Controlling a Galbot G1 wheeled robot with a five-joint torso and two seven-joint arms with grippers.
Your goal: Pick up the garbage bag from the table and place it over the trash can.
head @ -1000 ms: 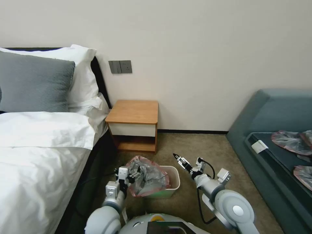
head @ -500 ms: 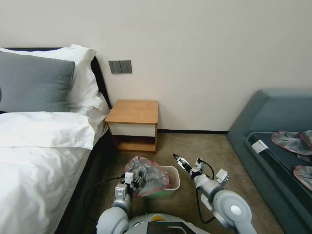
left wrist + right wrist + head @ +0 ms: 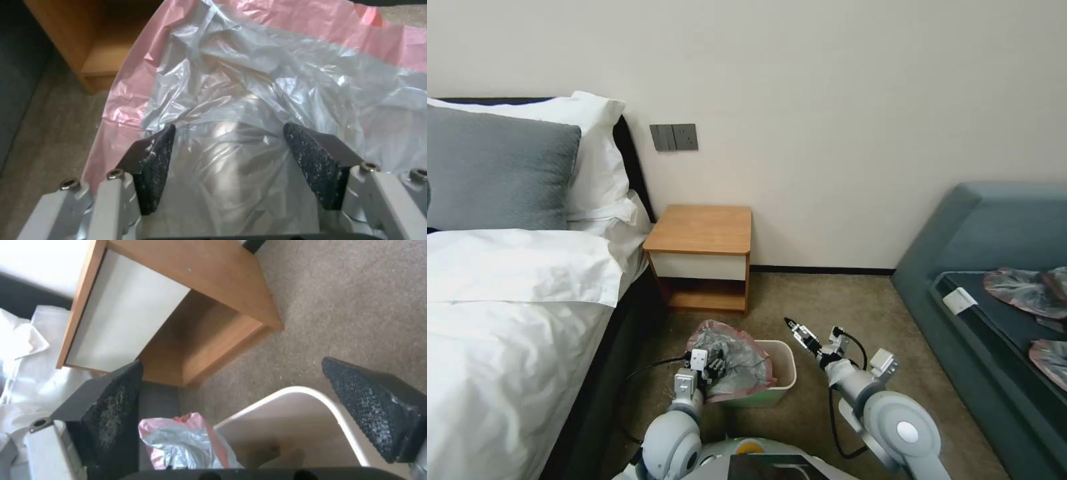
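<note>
- The left gripper (image 3: 714, 365) sits at the trash can's (image 3: 785, 375) left side, fingers spread wide with loose film between them, gripping nothing.
- The garbage bag (image 3: 734, 363) is off the table (image 3: 702, 230), draped over the can's left half, its right rim bare.
- The right gripper (image 3: 796, 329) hovers wide open and empty above that bare rim, probably to pull the bag across.

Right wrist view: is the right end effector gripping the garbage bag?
No: its fingers stand wide apart, empty, above the trash can.
</note>
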